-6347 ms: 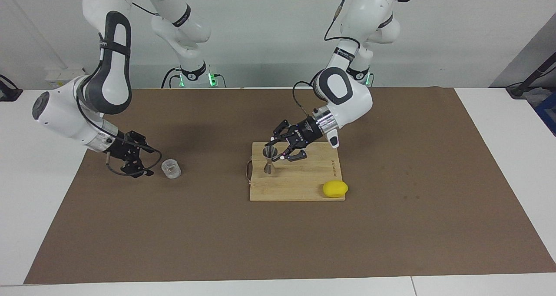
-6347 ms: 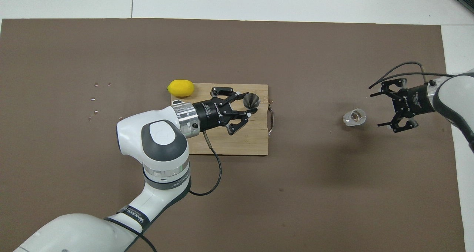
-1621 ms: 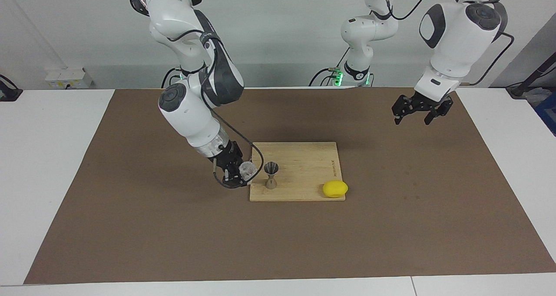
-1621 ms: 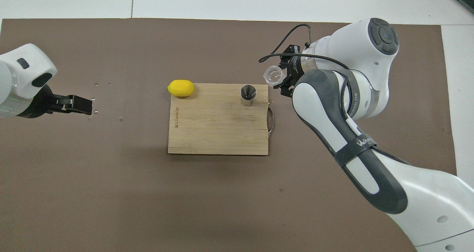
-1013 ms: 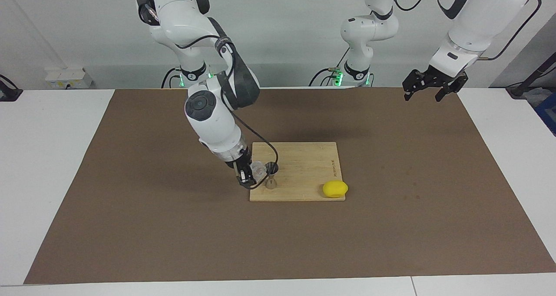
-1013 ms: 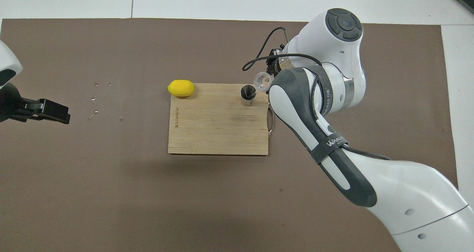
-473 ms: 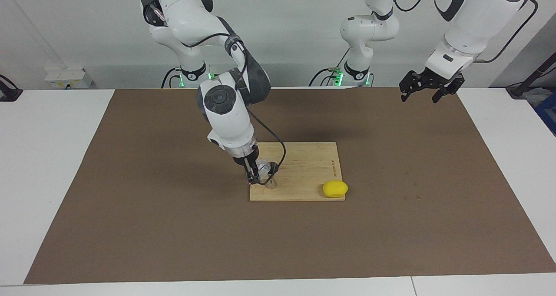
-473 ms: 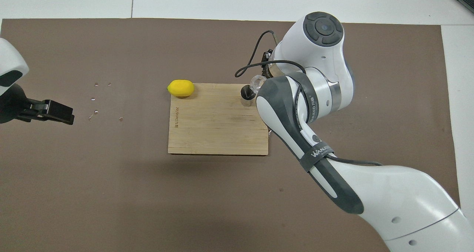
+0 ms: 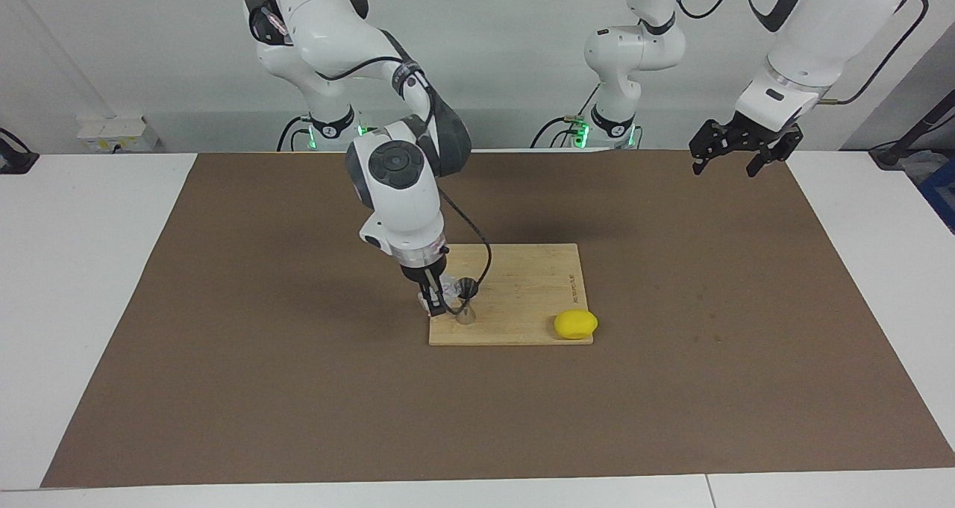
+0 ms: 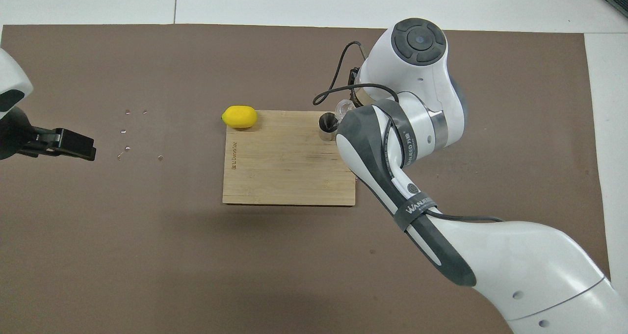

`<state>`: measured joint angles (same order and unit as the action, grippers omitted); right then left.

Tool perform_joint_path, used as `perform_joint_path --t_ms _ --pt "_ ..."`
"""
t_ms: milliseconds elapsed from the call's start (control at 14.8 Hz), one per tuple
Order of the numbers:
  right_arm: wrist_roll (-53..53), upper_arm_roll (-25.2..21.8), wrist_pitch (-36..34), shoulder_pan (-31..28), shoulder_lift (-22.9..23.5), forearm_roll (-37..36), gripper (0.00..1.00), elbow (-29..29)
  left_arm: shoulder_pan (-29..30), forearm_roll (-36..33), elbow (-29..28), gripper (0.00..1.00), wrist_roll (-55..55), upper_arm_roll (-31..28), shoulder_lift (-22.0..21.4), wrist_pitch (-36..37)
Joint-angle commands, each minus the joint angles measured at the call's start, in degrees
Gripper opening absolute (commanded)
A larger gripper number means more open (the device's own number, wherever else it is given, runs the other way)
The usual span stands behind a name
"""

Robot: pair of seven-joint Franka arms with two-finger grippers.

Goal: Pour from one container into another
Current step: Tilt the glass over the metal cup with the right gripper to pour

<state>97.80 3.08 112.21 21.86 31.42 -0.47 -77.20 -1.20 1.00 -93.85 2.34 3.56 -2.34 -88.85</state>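
The right arm arches down from its base, forearm near vertical, wrist bent over the wooden board (image 9: 522,299). The right gripper (image 9: 434,299) has its fingers pinching the glass tumbler (image 9: 448,290), tipped sideways with its mouth at the top cone of the metal jigger (image 9: 466,299). The jigger stands upright on the board, near the corner toward the right arm's end and farther from the robots. A lemon (image 9: 575,324) rests at the board's corner toward the left arm's end. The left arm waits, raised; the left gripper (image 9: 735,150) hangs, fingers spread, over the brown mat (image 9: 671,389) on the bench (image 9: 74,269).
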Motion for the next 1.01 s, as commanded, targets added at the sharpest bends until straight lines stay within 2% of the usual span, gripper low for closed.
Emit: perform_joint_path --t_ms 0,945 --pt "1.52 0.26 -1.38 0.46 1.1 -3.13 0.0 2.22 -0.73 -0.74 -0.81 1.0 -0.06 -0.75 -0.91 -0.88" --pt "1.34 0.35 -1.55 1.87 1.01 -6.73 0.0 2.66 -0.73 -0.74 -0.98 1.0 0.03 -0.75 -1.0 -0.27"
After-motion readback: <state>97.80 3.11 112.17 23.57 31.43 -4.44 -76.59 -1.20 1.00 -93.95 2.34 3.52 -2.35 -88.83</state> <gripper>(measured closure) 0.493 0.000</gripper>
